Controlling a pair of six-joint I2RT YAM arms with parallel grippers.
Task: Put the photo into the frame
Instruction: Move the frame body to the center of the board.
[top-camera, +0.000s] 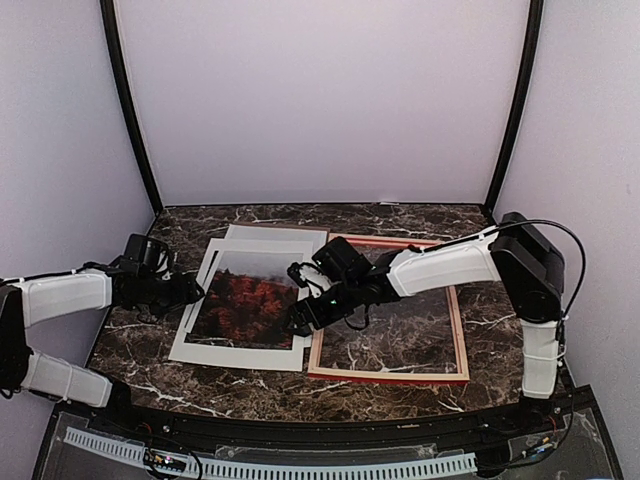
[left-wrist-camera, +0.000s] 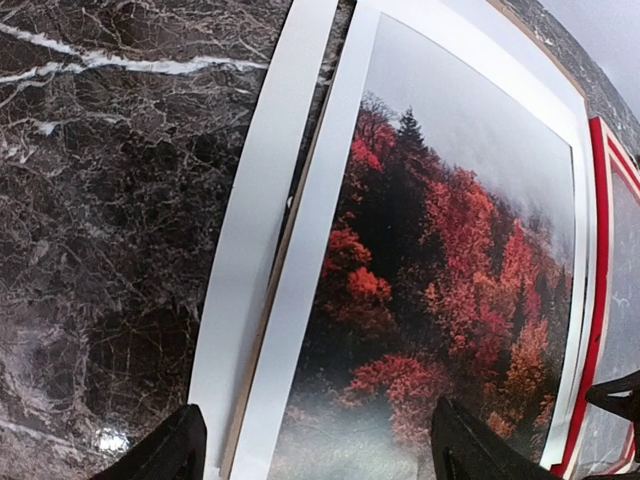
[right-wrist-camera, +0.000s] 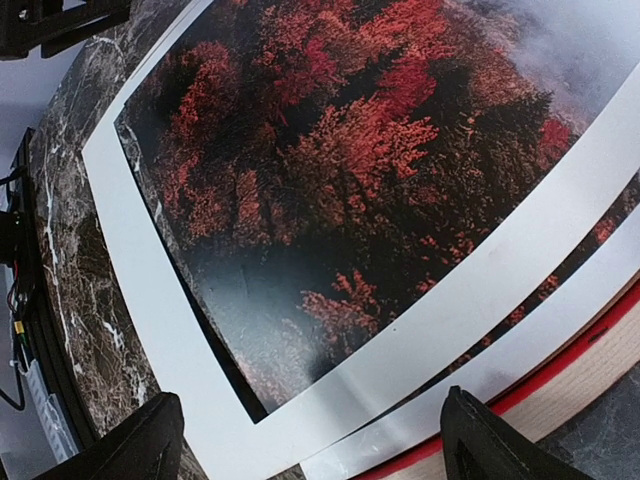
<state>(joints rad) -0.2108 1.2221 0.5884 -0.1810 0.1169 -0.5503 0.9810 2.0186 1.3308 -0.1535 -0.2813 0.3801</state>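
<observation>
The left gripper (top-camera: 198, 291) is seen at the nine o'clock edge of the photo (top-camera: 243, 300). Its fingers (left-wrist-camera: 170, 452) are spread wide, with nothing clamped between them. The photo is laid picture side up and slightly tilted, partly under a white mat, left of centre on the marbled tabletop (top-camera: 400, 220). The right gripper (top-camera: 298, 321) is held over the photo's four o'clock corner, its fingers (right-wrist-camera: 485, 440) likewise parted and gripping nothing. The frame (top-camera: 461, 325) is laid flat at three o'clock of the photo, just beside it. Marble is seen through its opening, and the right arm is stretched across it.
</observation>
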